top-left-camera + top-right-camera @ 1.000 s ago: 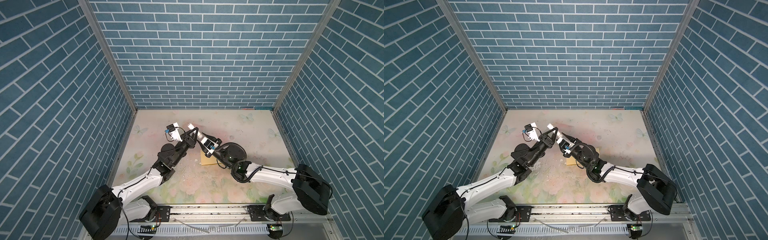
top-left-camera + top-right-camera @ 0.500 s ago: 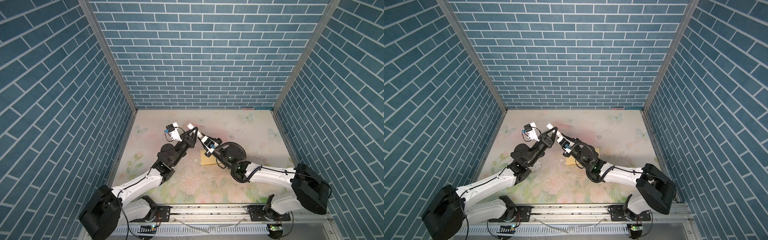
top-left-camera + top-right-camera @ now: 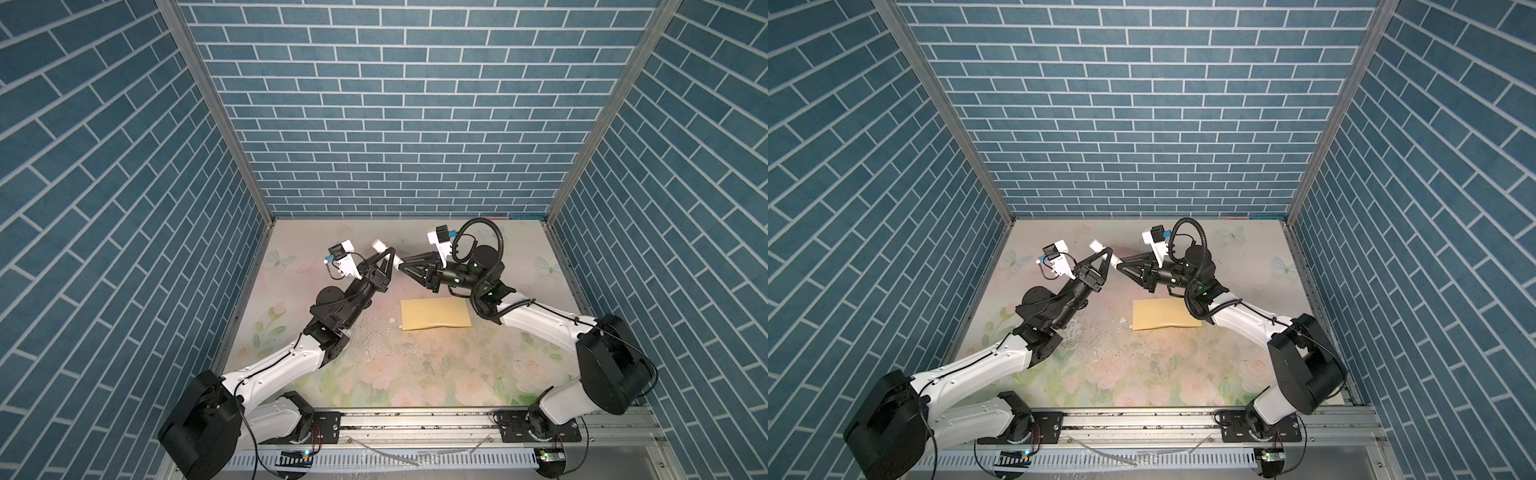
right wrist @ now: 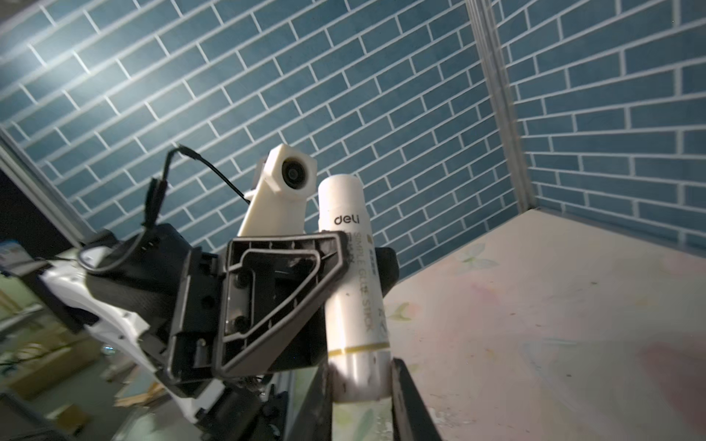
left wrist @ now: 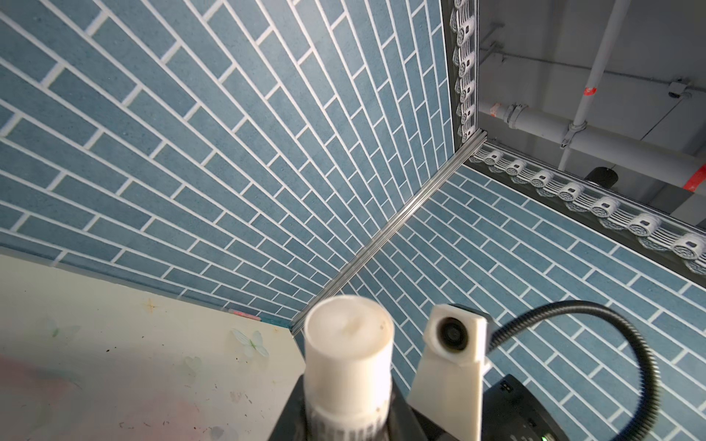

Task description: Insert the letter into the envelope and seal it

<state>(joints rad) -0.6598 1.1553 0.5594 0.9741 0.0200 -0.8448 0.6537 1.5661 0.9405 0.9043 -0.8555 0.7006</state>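
Left gripper (image 3: 390, 258) and right gripper (image 3: 407, 268) both clamp one glue stick (image 4: 349, 267), aloft beyond the envelope (image 3: 435, 313). Envelope lies flat on table (image 3: 415, 374); letter unseen. Judged light, limp paper: pin its face, lift by an edge.

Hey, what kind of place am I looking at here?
Probably a robot test booth inside a lab or workshop: brick-print panels on metal posts, two robot arms mounted on a rail, and bare ceiling pipes above the walls.
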